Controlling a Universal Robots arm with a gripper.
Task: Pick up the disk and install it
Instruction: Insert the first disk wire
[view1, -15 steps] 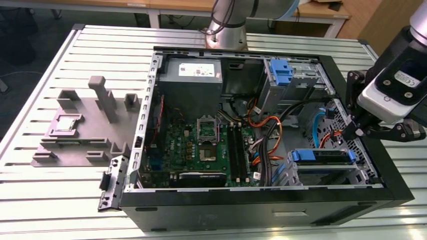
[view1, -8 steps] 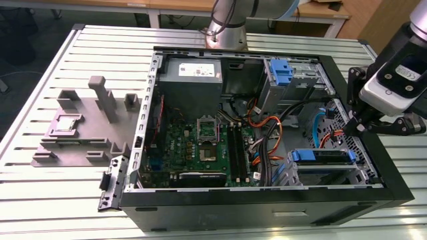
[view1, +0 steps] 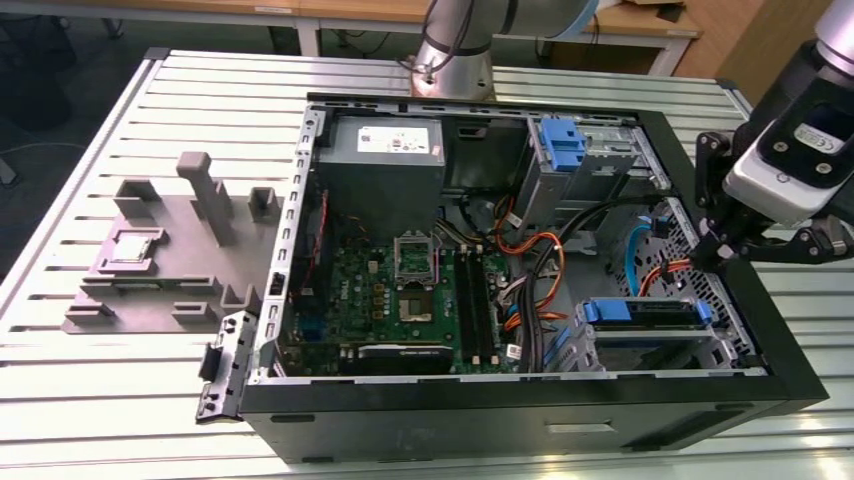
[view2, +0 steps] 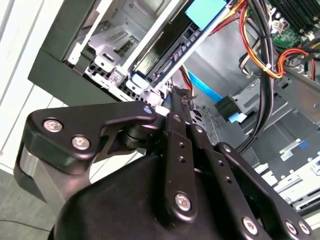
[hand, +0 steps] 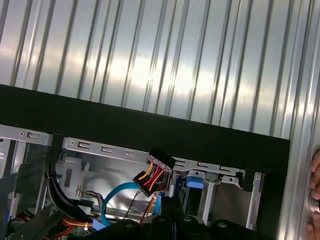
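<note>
An open computer case (view1: 534, 400) lies on its side with the panel off, so its bays face up for reach from above. The white sticker (view1: 387, 140) on its grey power supply box (view1: 380, 185) has no legible print. At the case's wall on the exterior view's right hangs the gripper (view1: 707, 252), fingers closed on a black cable connector, near the blue-railed disk (view1: 641, 312), which appears seated in the case's drive cage.

The exterior view overlooks the whole computer case (view1: 534, 412); both wrist views closely face its wall.
</note>
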